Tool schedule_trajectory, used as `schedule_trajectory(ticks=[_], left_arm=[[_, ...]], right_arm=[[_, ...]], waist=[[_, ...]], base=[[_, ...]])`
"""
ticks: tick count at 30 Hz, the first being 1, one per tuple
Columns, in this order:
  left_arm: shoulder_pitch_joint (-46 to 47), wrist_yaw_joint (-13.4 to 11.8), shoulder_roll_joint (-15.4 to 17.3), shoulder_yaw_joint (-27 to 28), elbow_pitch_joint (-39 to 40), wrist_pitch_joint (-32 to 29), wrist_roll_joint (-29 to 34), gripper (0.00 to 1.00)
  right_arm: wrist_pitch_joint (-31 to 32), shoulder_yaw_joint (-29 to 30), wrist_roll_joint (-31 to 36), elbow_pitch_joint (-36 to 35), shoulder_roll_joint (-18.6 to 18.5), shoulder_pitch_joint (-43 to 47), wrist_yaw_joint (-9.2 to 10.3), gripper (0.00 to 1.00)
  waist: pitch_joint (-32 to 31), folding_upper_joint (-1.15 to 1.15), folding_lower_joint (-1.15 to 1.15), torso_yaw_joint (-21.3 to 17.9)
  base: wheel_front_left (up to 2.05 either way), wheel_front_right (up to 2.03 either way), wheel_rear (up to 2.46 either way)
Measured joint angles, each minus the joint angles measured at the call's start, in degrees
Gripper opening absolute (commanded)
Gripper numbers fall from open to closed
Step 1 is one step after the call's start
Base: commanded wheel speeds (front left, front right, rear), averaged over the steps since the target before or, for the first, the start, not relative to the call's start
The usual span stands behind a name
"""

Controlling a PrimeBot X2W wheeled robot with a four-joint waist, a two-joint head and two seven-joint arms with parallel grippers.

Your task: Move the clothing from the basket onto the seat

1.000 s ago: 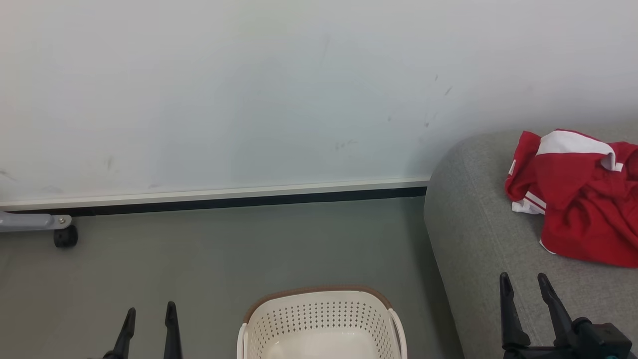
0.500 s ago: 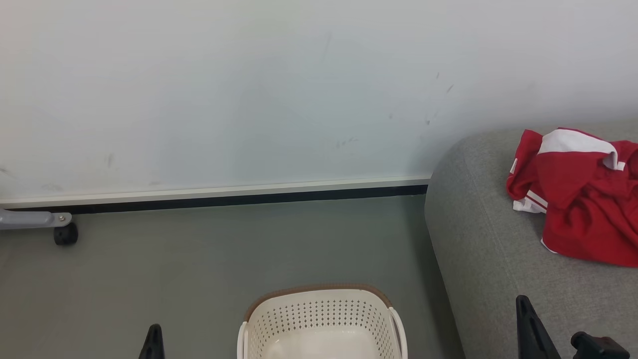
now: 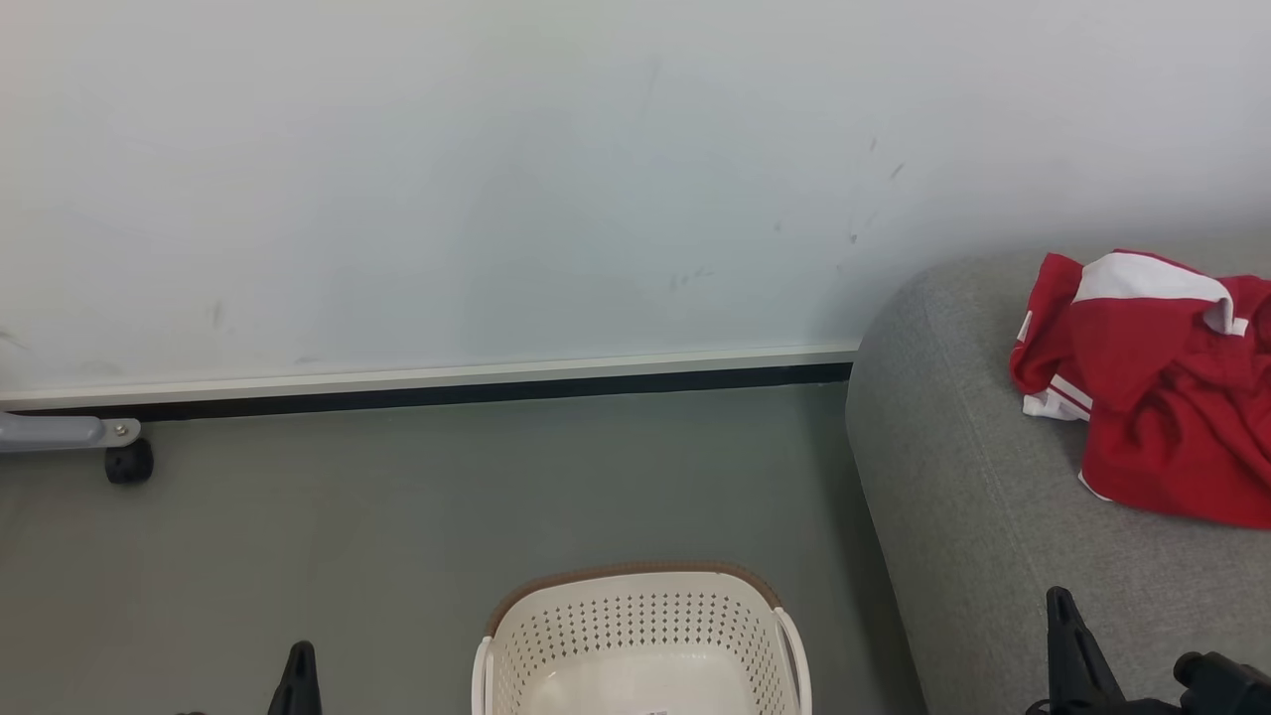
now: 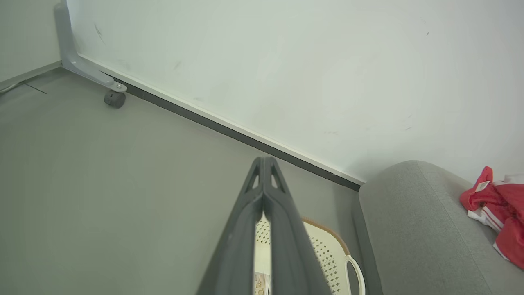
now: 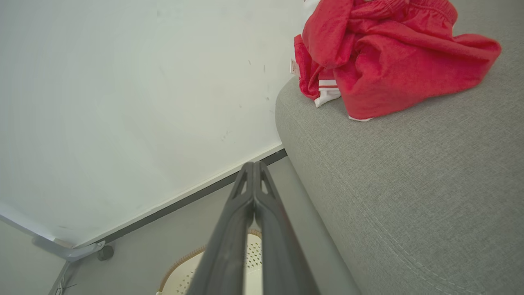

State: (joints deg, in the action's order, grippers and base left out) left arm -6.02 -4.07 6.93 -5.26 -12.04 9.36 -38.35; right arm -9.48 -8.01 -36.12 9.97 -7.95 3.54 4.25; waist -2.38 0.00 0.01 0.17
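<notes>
Grey floor | basket beside seat | clothing on seat | left claw, right claw clenched

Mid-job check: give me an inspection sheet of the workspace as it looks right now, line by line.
Surface: grey floor; grey seat at the right.
Job's things: clothing, a red pile with white trim, lies on the seat; basket stands on the floor beside the seat, with no clothing in the part that shows.
Clutter: nothing seen.
End effectors: left end effector shut, holding nothing; right end effector shut, holding nothing.
Cables: thin dark line on the floor near the caster; cannot tell if it is a cable.
Surroundings: white wall with faint scuffs; the caster sits under a grey leg at the left.
</notes>
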Motion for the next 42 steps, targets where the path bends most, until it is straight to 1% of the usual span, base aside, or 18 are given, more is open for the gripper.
schedule_trajectory(ticks=[14,18,22,25,27,33,36,37,42], left_arm=[[1.51,1.66,-0.8,1.9,-0.76,-3.1,-9.31,0.0],[2.31,2.57,-0.97,2.61,-1.02,-3.8,-12.34,0.0],[2.5,3.14,-1.26,3.05,-1.4,-4.83,-15.37,0.0],[2.78,3.23,-1.43,3.33,-1.58,-5.14,-16.29,0.0],[3.33,3.64,-1.56,3.57,-1.67,-5.6,-18.09,0.0],[3.87,4.58,-1.77,4.5,-1.98,-6.83,-22.28,0.0],[4.6,4.68,-1.96,4.83,-2.14,-7.33,-23.83,0.0],[4.81,5.15,-2.07,5.08,-2.22,-7.89,-25.65,0.0],[5.28,5.76,-2.37,5.76,-2.61,-8.84,-29.16,0.0]], right_arm=[[3.05,2.9,-10.17,1.36,1.05,-1.71,-1.82,0.0],[4.1,3.76,-12.91,1.65,1.38,-1.99,-2.44,0.0],[4.9,4.53,-15.88,1.96,1.56,-2.19,-3.09,0.0],[5.41,4.98,-17.37,2.18,1.71,-2.53,-3.26,0.0],[5.65,5.42,-18.83,2.3,1.83,-3.05,-3.76,0.0],[6.97,6.56,-23.12,3.05,2.3,-3.3,-4.34,0.0],[7.49,7.22,-25.32,3.3,2.45,-3.69,-4.86,0.0],[7.98,7.64,-26.69,3.41,2.55,-4.24,-5.16,0.0],[8.99,8.6,-30.28,3.85,3.01,-4.43,-5.99,0.0]], waist=[[0.45,0.0,0.0,-0.03],[0.58,0.0,0.0,-0.04],[0.71,0.0,0.0,-0.04],[0.78,0.0,0.0,-0.05],[0.84,0.0,0.0,-0.06],[1.04,0.0,0.0,-0.07],[1.13,0.0,0.0,-0.07],[1.2,0.0,0.0,-0.08],[1.36,0.0,0.0,-0.09]], base=[[0.0,0.0,0.0],[0.0,0.0,0.0],[0.0,0.0,0.0],[0.0,0.0,0.0],[0.0,0.0,0.0],[0.0,0.0,0.0],[0.0,0.0,0.0],[0.0,0.0,0.0],[0.0,0.0,0.0]])
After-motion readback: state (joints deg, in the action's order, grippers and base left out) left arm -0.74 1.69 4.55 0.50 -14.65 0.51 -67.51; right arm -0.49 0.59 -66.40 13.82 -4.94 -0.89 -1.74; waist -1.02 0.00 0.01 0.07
